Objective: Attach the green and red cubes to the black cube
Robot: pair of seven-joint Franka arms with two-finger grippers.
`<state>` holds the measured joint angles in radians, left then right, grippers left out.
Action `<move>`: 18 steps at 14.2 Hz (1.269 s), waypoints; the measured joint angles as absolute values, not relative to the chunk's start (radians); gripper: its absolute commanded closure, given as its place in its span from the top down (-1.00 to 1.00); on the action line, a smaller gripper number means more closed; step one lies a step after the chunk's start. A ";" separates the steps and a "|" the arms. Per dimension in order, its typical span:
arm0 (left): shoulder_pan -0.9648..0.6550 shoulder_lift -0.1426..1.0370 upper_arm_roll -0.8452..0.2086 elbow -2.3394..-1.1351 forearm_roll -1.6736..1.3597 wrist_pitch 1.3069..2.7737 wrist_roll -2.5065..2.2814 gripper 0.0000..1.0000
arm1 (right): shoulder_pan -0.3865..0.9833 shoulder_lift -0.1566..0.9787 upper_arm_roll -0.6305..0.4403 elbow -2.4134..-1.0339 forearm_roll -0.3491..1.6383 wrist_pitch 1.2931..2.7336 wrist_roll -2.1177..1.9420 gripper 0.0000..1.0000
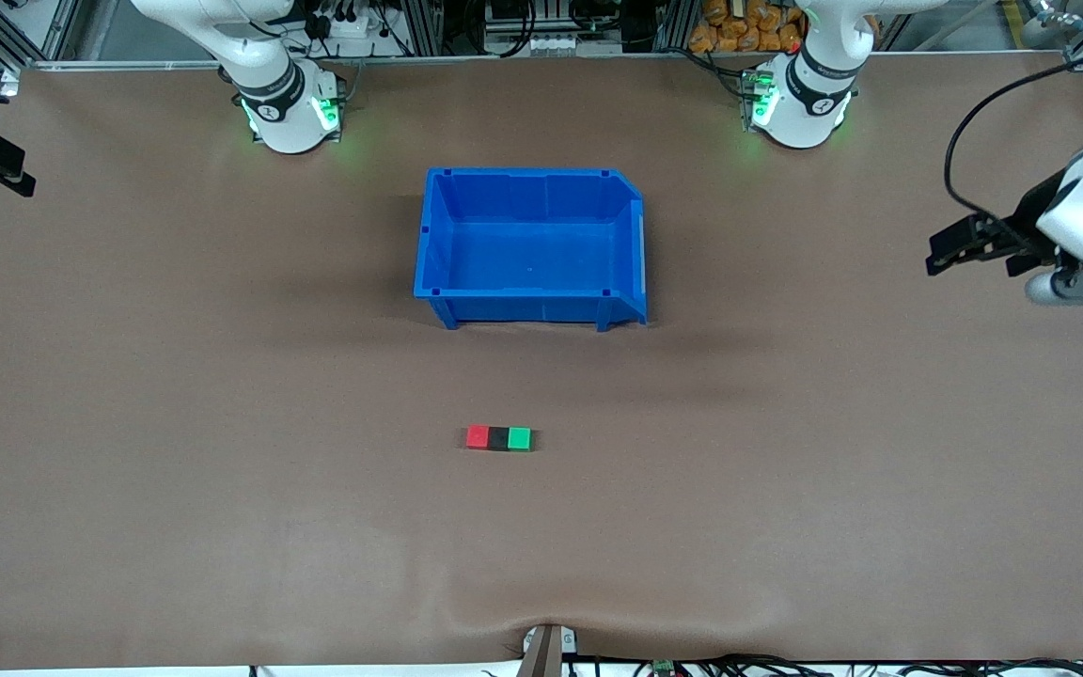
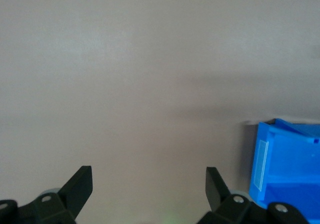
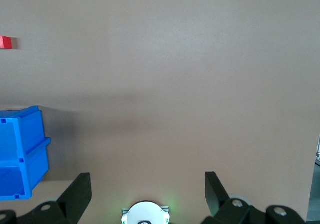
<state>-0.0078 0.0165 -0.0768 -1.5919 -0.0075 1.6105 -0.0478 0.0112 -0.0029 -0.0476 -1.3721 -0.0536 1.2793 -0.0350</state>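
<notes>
We park our right gripper (image 3: 145, 191) over bare table at the right arm's end, fingers spread and holding nothing. At mid-table, nearer the front camera than the blue bin (image 1: 532, 246), the red cube (image 1: 478, 436), the black cube (image 1: 499, 438) and the green cube (image 1: 520, 438) sit touching in one row. We judge them light, rigid and smooth, best pinched across opposite flat sides, though the joints may part if lifted by one end. Our left gripper (image 2: 149, 189) moves released over the left arm's end.
</notes>
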 measured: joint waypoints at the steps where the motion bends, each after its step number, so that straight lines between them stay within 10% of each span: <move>1: -0.011 0.007 -0.075 -1.588 -0.008 1.609 -0.040 1.00 | 0.011 -0.003 -0.047 -1.372 -0.052 1.280 -0.035 1.00; 18: -0.036 -0.001 -0.066 -1.518 0.027 1.413 0.000 1.00 | 0.015 -0.003 -0.045 -1.372 -0.050 1.281 -0.035 1.00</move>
<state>-0.0359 -0.0014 -0.0657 -1.5179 0.0274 1.4126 -0.0004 0.0151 -0.0029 -0.0448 -1.3720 -0.0503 1.2814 -0.0350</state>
